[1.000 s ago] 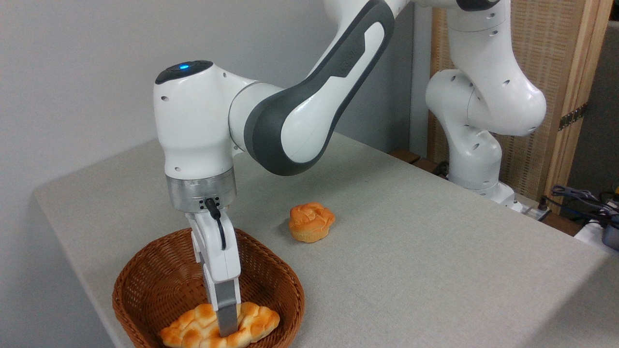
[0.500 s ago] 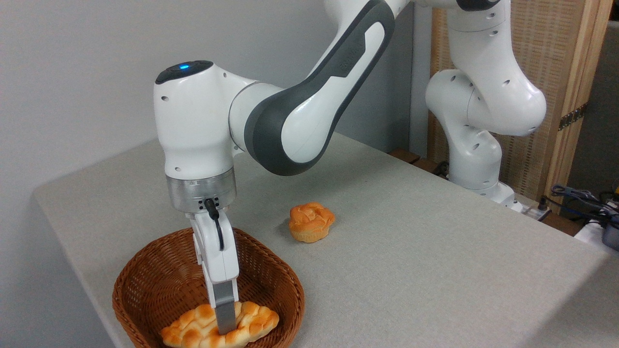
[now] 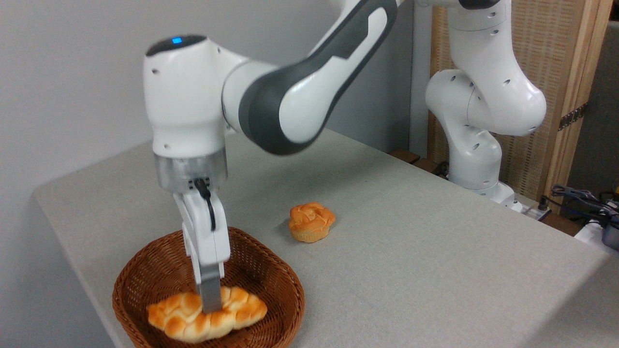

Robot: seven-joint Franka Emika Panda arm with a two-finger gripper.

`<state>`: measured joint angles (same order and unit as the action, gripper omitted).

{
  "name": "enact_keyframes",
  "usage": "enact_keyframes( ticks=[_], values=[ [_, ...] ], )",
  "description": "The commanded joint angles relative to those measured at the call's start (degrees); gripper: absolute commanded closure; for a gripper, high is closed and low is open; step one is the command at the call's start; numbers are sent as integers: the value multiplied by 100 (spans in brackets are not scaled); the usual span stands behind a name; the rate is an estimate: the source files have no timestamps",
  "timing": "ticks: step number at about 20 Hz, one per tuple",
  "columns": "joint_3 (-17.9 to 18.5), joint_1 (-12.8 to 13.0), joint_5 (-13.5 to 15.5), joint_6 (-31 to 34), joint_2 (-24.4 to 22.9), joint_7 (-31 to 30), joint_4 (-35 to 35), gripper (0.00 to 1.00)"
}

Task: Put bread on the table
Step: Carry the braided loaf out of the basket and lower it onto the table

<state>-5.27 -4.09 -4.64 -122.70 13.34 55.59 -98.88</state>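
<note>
While a brown wicker basket [image 3: 271, 285] sits at the near left of the grey tabletop [image 3: 435, 251], the braided bread [image 3: 184, 316] hangs within it, clamped across its middle by the gripper [image 3: 211, 305] reaching straight down. A small round bun [image 3: 311, 221] lies on the tabletop to the right, well apart.

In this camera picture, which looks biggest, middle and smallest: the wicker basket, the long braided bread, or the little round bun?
1. The wicker basket, clearly the widest.
2. The braided bread, held by the pincer above the basket's floor.
3. The round bun on the table.

The bun sits farther from the camera, so it may look somewhat smaller than it is.
</note>
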Motion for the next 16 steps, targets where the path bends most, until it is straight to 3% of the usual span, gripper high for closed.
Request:
enact_keyframes(
  ticks=[1, 5, 8, 10, 13, 16],
  values=[
    [-44, -30, 463, 1412, -261, 57, 832, 100],
    [-44, -21, 631, 2012, -533, 40, 1116, 100],
    [-44, -21, 578, 2346, -973, 40, 889, 100],
    [17, -13, 412, 2418, -1411, 75, 249, 100],
    [141, -4, -71, 2391, -2132, 224, -859, 100],
    [342, 5, -81, 2391, -2484, 233, -1370, 100]
  ],
)
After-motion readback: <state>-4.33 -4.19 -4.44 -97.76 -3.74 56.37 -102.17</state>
